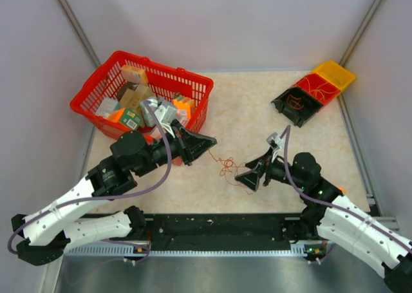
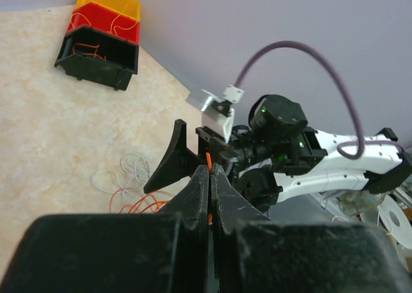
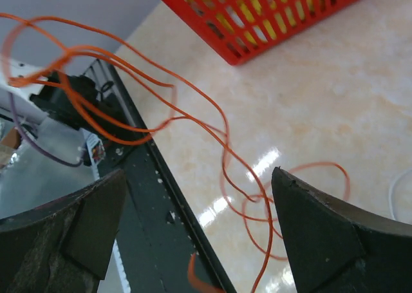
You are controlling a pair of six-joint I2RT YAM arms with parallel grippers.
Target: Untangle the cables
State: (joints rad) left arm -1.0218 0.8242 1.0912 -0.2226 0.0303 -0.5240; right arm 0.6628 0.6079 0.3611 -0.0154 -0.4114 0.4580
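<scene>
Orange, red and whitish cables (image 1: 226,166): one small tangle on the pale stone-patterned surface (image 1: 257,113), lying between the two tools, some loops lifted off it.

Entry, left tool (image 1: 210,149): clenched, fingers pressed together on an orange strand at their tips. The strand runs from there rightward and down into the heap.

Entry, right tool (image 1: 248,179): released, fingers spread wide, nothing gripped. Several orange strands cross the gap in its wrist view, apparently untouched, though contact with wire this thin is hard to rule out.

Key relation: the bundle sits just beside the right tool, on its left-forward side, and somewhat further from the left tool. The raised strands run roughly along the line joining the two. Judged next: the right tool, being nearer, closes on a loop and draws away.

Also present: red basket (image 1: 203,87) of boxes, far left; stacked bins (image 1: 315,90) with wire inside, far right.
</scene>
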